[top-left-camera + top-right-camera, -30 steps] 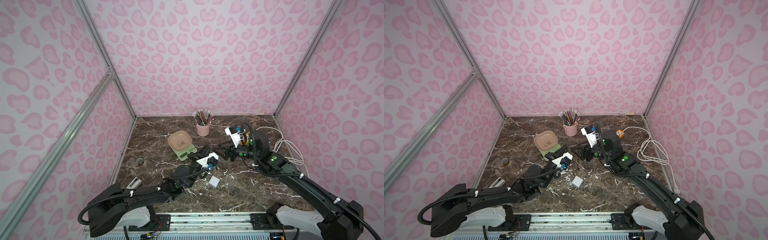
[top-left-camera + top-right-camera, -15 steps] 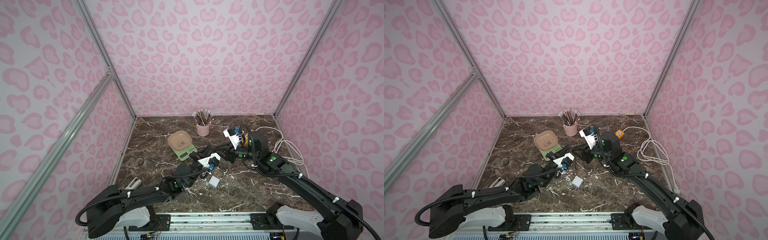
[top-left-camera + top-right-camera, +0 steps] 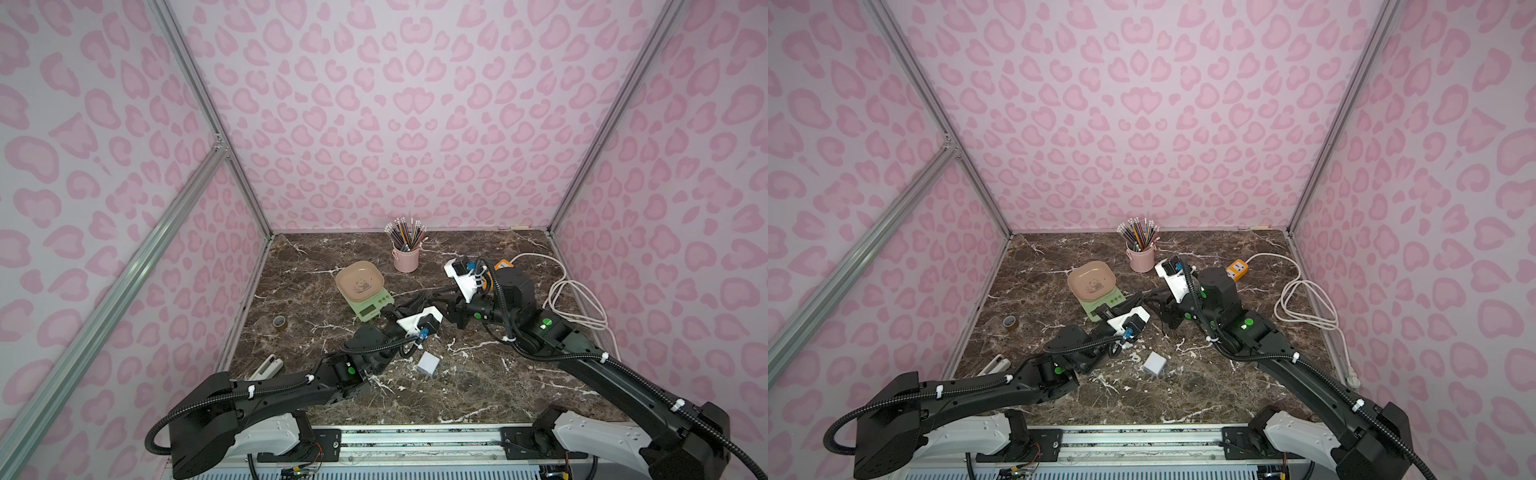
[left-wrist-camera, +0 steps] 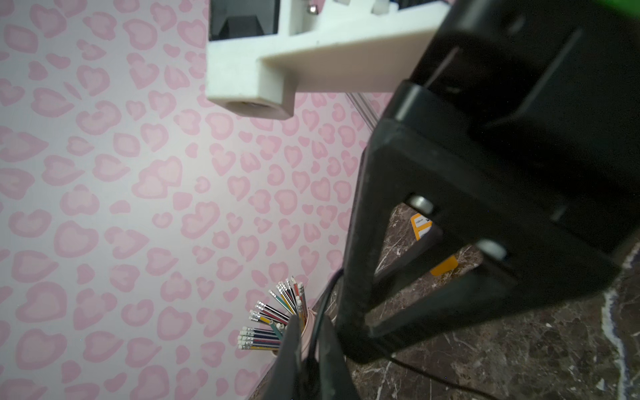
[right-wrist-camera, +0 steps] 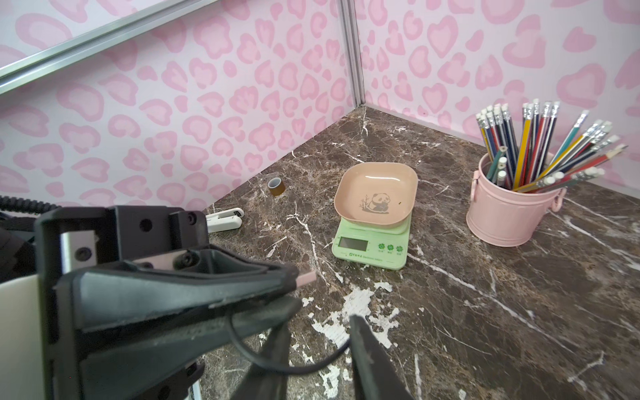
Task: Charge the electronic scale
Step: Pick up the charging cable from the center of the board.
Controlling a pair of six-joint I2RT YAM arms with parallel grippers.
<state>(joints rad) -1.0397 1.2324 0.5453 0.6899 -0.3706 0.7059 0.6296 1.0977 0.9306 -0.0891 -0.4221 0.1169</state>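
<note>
The electronic scale (image 3: 365,293) is set on the marble worktop (image 3: 478,386), left of centre and towards the back, with its display turned to the arms. It is judged light and hard-shelled, likely to skate on the polished stone when a plug is pushed in. Its tray (image 5: 375,192) may only be resting on top, so the green base is the part to be braced, at its side edges. No charging port can be made out.

The left tool (image 5: 294,289) is clamped on a pink-tipped plug (image 5: 306,278), held near the scale's front. The right tool (image 5: 317,332) is seen with jaws apart; a thin black cable (image 5: 311,370) loops between them, ungripped.

Bare stone is left between the scale and the left wall — and behind it too. The pencil cup (image 3: 405,259) stands near its back right, and the near side is crowded by both arms.
</note>
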